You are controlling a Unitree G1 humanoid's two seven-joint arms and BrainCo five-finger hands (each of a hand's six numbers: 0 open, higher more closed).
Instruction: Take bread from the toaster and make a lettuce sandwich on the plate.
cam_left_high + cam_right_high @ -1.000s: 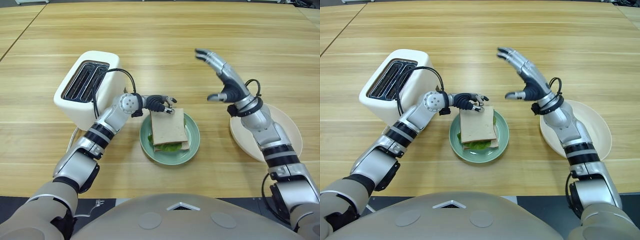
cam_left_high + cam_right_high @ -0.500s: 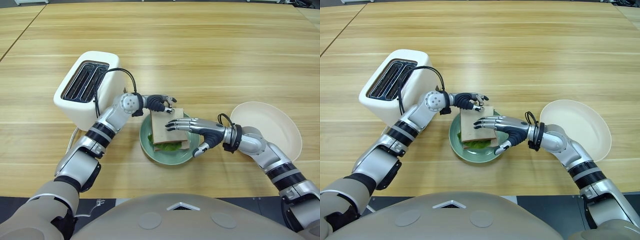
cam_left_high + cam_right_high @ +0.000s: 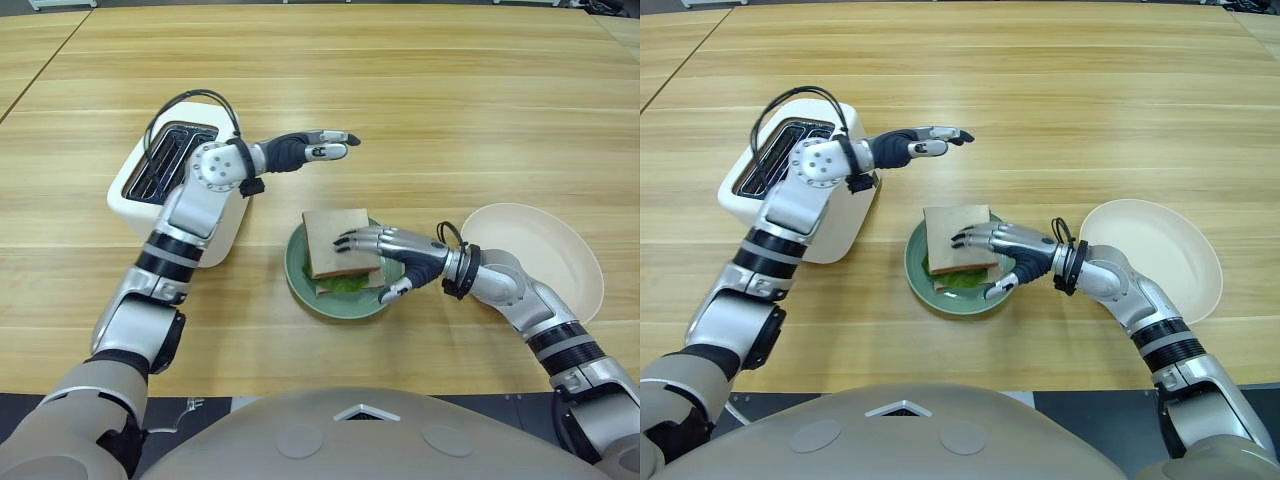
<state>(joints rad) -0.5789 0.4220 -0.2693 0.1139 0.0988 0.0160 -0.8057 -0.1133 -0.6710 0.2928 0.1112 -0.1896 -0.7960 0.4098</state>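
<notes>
Gently press: your right hand (image 3: 405, 258) lies flat on the sandwich (image 3: 328, 240) on the plate (image 3: 340, 308), gripping nothing; your left hand (image 3: 300, 150), past the plate, is spread and empty.

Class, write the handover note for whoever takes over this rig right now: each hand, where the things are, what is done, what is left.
Left hand: open, empty, raised beside the toaster.
Right hand: open, fingers resting on the sandwich.
The sandwich lies on the green plate, with lettuce between two slices. The toaster slots look empty.
Done: sandwich assembled.
Left: probably only lifting the right hand away.
</notes>
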